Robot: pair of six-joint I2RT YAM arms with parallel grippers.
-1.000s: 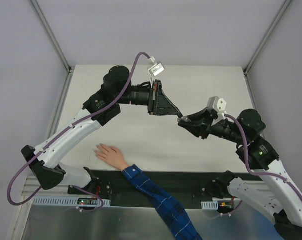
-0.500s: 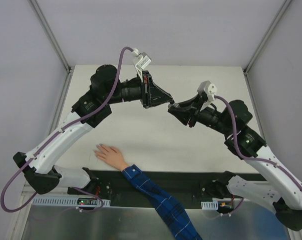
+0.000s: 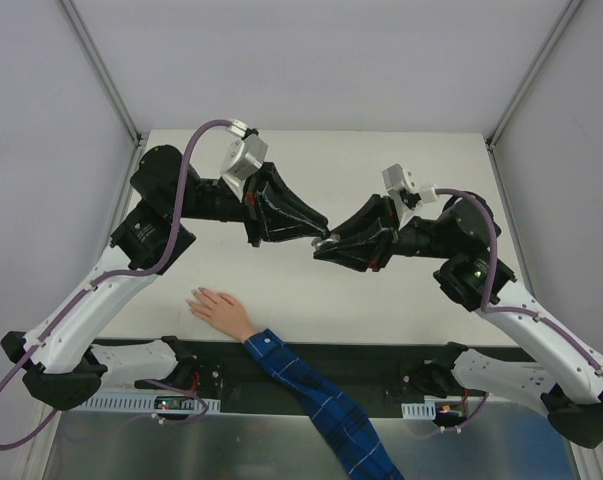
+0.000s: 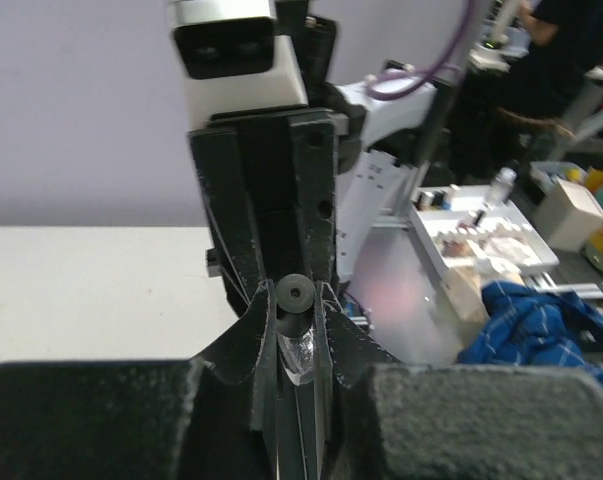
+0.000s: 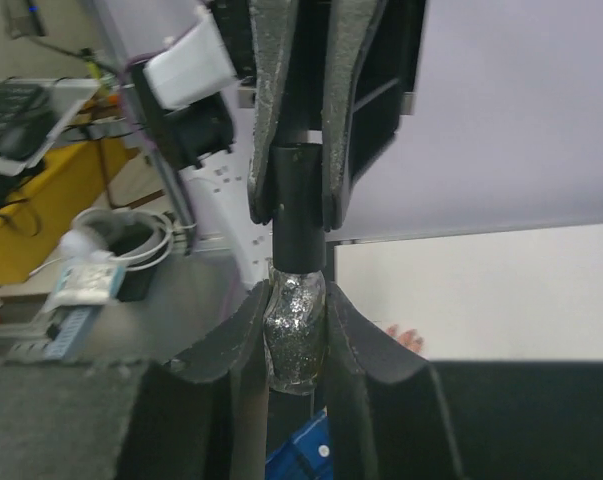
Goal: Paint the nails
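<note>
Top external view. The two arms arch inward and meet tip to tip above the middle of the matte off-white tabletop (image 3: 401,160). The left gripper (image 3: 324,236) and right gripper (image 3: 318,250) are tapered black wedges, and what they pinch is too small to make out here. The pale hand (image 3: 217,305) lies flat at the near left with its fingers spread. Its nails (image 3: 194,297) are specks at the fingertips, well apart from both grippers. A blue plaid sleeve (image 3: 311,395) runs from the hand off the near edge. Bare surface surrounds the meeting point, and plain panels wall the far and side edges.

Left wrist view. Rough black foam pads fill the foreground. In the narrow slot where the fingertips meet sit a round black end face with a central dimple and a clear glint beneath it. Which fingers bear on which part cannot be told here.

Right wrist view. The hold is plain here. The right gripper, narrowed, clamps a silvery glittering bottle (image 5: 296,335). The left gripper, also narrowed, clamps its smooth black cylindrical cap (image 5: 299,200) from the opposite side. Pink fingertips of the hand show at the tabletop's edge.
</note>
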